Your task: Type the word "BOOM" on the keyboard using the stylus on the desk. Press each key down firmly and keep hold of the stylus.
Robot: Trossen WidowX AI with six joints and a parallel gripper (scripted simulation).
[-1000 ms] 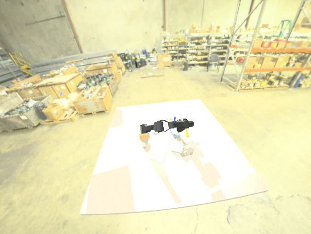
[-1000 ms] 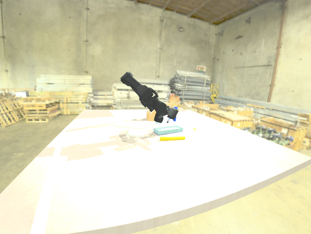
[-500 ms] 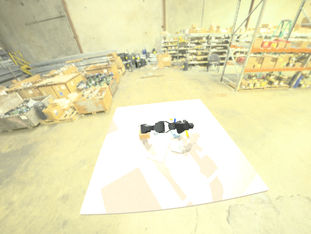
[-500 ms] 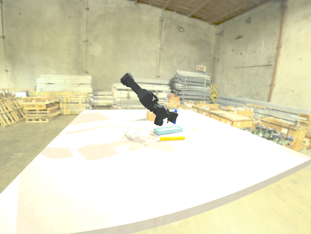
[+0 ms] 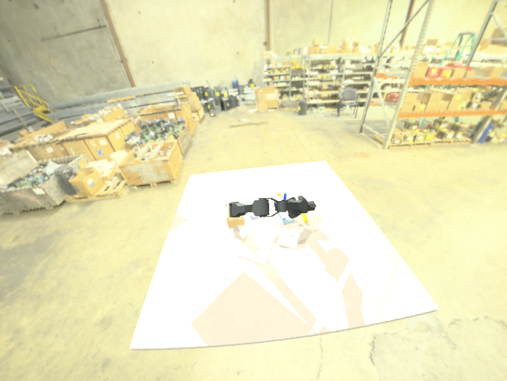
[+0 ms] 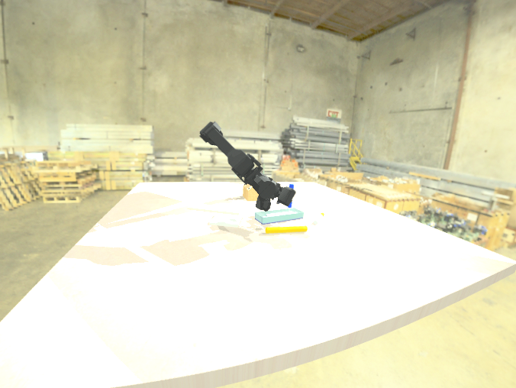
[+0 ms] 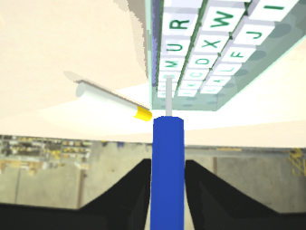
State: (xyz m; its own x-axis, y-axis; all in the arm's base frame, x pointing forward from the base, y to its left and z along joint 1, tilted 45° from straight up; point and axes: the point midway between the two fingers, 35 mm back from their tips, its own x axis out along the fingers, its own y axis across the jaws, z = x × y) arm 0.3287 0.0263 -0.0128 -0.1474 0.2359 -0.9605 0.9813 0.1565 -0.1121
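Note:
My gripper [image 7: 167, 167] is shut on the blue stylus [image 7: 168, 136] [image 6: 291, 187] [image 5: 285, 196], whose thin grey tip points away from the fingers. The stylus stands about upright in the exterior view. The teal-framed keyboard [image 7: 199, 103] [image 6: 275, 218] [image 5: 288, 220] has white keys with green letters. In the wrist view the tip overlaps the left row, on the small key just beyond the M key [image 7: 171, 62]; that key's letter is partly covered. I cannot tell whether the tip touches it. R, U, W, X, D, I and J also show. The arm hides part of the keyboard in the top view.
A white marker [image 7: 109, 100] with a yellow end lies beside the keyboard's far end. A thick yellow cylinder [image 6: 285, 229] [image 5: 304, 217] lies on the keyboard's other side. A small orange-brown box [image 6: 249, 192] [image 5: 235, 221] stands near the arm's base.

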